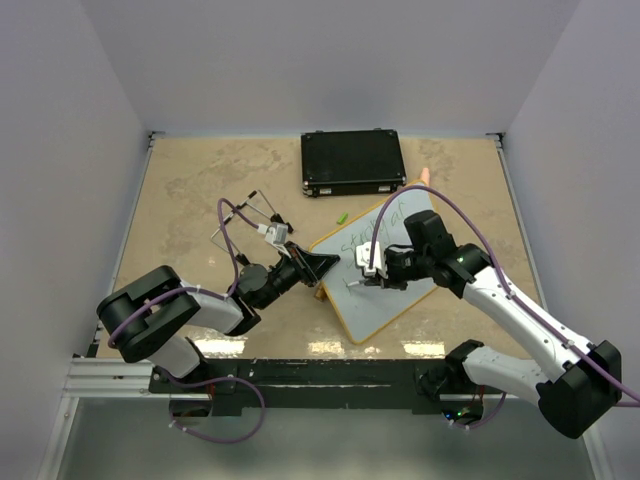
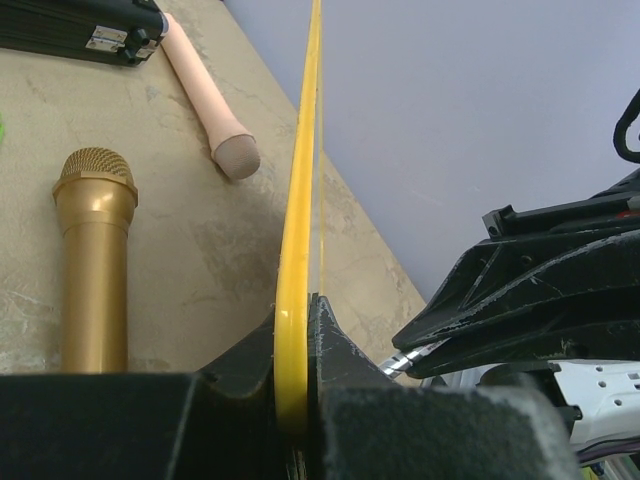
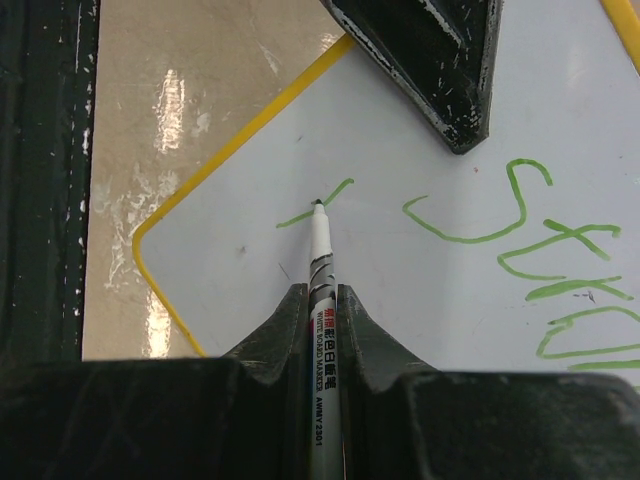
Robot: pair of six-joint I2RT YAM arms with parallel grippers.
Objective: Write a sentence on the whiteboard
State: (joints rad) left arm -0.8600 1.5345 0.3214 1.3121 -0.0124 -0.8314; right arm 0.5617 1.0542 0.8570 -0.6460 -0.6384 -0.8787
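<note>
The whiteboard (image 1: 395, 285), white with a yellow rim, lies tilted at the table's centre right. My left gripper (image 1: 318, 268) is shut on its left rim; in the left wrist view the yellow rim (image 2: 296, 230) stands edge-on between the fingers. My right gripper (image 1: 368, 280) is shut on a white whiteboard marker (image 3: 322, 300), its tip touching the board (image 3: 400, 300) on a short green stroke. The sentence (image 3: 545, 250) is green lettering right of the tip, also seen in the top view (image 1: 372, 228). The left gripper's finger (image 3: 440, 60) shows at the board's top edge.
A black case (image 1: 352, 162) lies at the back centre. A small green cap (image 1: 342, 217) lies in front of it. A gold microphone (image 2: 92, 260) and a pink one (image 2: 208, 95) lie by the board. A thin metal stand lies at left.
</note>
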